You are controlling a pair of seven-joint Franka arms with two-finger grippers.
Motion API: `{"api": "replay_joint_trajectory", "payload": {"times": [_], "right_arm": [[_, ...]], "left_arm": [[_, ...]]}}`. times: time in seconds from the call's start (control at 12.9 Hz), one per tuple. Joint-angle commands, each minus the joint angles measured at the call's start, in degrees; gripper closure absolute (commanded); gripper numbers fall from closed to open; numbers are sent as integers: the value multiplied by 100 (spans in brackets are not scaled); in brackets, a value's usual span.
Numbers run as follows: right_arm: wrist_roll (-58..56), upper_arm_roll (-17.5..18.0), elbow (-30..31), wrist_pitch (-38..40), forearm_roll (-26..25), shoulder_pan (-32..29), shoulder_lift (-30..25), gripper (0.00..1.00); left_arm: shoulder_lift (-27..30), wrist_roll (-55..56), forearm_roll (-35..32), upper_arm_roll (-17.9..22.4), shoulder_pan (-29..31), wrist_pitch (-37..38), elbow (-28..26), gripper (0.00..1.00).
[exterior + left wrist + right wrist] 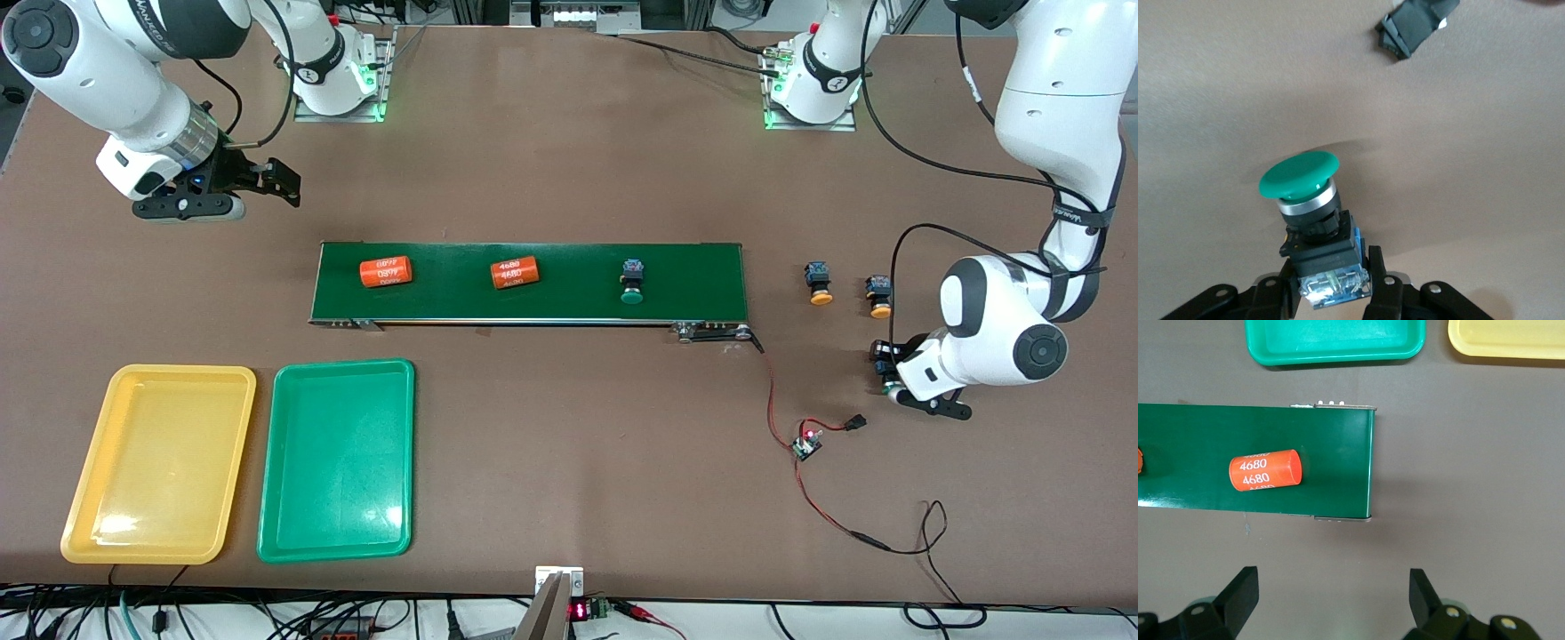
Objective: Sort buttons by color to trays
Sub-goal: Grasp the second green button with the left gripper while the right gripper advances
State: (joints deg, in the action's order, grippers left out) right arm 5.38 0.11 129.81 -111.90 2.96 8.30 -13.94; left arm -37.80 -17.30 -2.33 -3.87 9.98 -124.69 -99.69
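My left gripper (882, 368) is low over the table near the left arm's end, shut on the black-and-blue body of a green-capped button (1301, 177); its fingers (1378, 267) clamp the body from both sides. A second green-capped button (632, 283) stands on the conveyor belt. Two yellow-orange-capped buttons (819, 283) (879, 297) sit on the table, off the belt's end and farther from the front camera than my left gripper. The yellow tray (160, 462) and the green tray (338, 458) lie side by side and hold nothing. My right gripper (283, 182) is open, in the air over the table off the belt's right-arm end; it also shows in the right wrist view (1333, 583).
The long dark-green conveyor belt (533, 280) carries two orange "4680" cylinders (386, 271) (515, 272). A small circuit board (807, 444) with red and black wires lies beside my left gripper. A black connector (1411, 27) lies on the table.
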Motion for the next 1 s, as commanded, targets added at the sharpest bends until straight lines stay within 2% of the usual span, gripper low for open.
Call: {"api": "replay_joint_trajectory", "payload": {"times": [0.0,0.15,0.23,0.39,0.54,0.7,0.85,0.93], "right_arm": [[68,7,-8,-77,65,40,41,0],[95,33,-8,-77,73,110,58,0],[182,33,-8,-95,65,128,93,0],[785,42,-17,-139,73,250,129,0],[850,42,-17,-278,73,338,207,0],[938,42,-17,-446,73,558,304,0],[939,42,-17,-542,73,725,383,0],[947,42,-17,-586,73,813,392,0]], "left_arm": [[167,-142,101,-26,-5,365,317,97],[168,-168,101,-218,-22,1756,1088,97],[150,-186,101,-446,-49,2530,1466,97],[150,-108,101,-1060,-75,3212,1812,97],[107,364,145,-1702,-93,3503,1700,96],[71,1408,198,-2352,-163,3251,1357,95],[80,2201,180,-2810,-198,2997,1103,94],[106,2518,163,-2995,-181,2716,788,95]]}}
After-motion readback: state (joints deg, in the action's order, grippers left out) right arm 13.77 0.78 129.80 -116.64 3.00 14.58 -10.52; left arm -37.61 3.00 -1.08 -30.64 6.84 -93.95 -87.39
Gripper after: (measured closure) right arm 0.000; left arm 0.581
